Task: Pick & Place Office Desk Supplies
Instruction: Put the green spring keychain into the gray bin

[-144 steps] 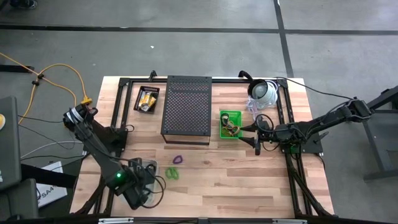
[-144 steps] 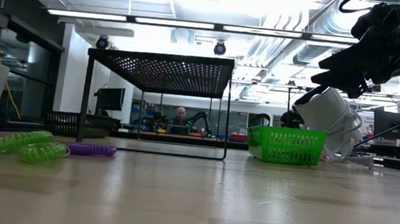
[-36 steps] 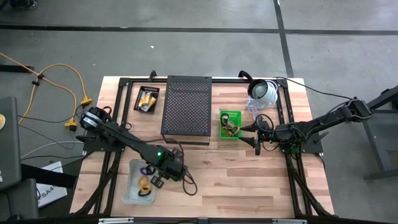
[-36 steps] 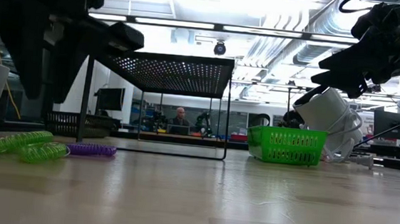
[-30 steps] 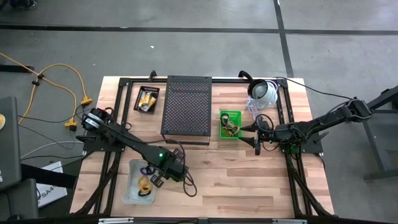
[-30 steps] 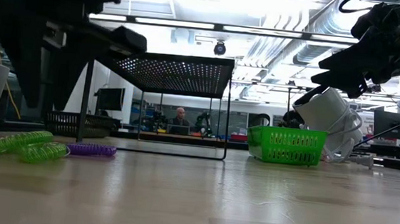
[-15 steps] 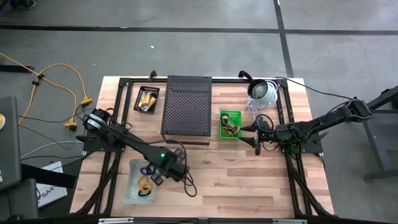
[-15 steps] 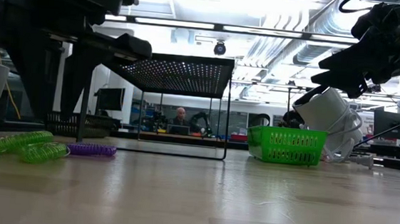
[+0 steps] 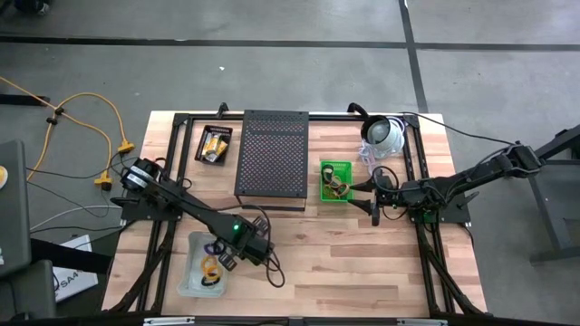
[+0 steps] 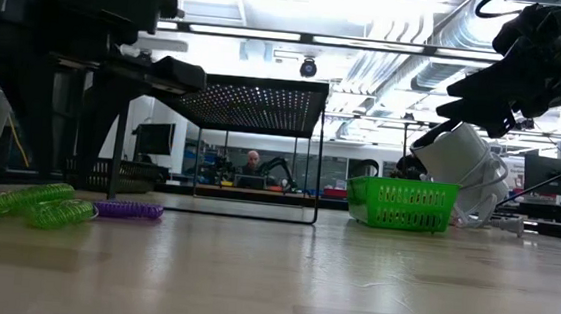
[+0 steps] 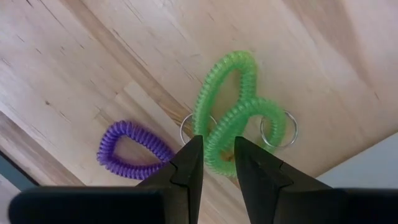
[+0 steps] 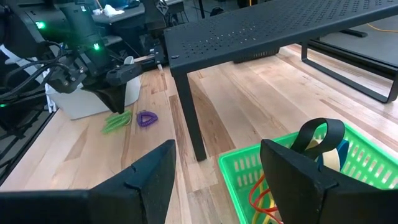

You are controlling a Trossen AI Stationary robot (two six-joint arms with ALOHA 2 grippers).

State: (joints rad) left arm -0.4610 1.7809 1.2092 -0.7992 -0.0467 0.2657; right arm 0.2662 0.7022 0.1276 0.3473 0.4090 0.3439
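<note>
Since the earlier frames the left arm has been swung from over the white bin (image 9: 201, 276) at the table's front-left to the coils just beside it, then eased a touch closer over the last sec. The left gripper (image 9: 237, 256) is now hung right above the green coil (image 11: 233, 127), w/ the purple coil (image 11: 130, 151) lying just beside it on the bare wood. In the left wrist view the two dark fingers (image 11: 188, 167) are seen set a narrow gap apart, the coil's lower loop showing between the tips; nothing is pinched yet, and contact w/ the coil cannot be told. Metal key rings are attached to the green coil.

Meaning for the task: a drop into the bin looks done, since orange and dark items are seen inside it, and the next pick, prob. the green coil, is being lined up. The coil is springy and may slip or drag the purple one along.

The right gripper (image 12: 217, 165) is held still, fingers spread wide and empty, near the green basket (image 9: 335, 180) to the right of the black mesh shelf (image 9: 272, 158). Black and yellow items are seen in the basket. A small black tray (image 9: 216, 144) w/ yellow packets sits at the back left. A white dome device (image 9: 384, 136) lies at the back right.
</note>
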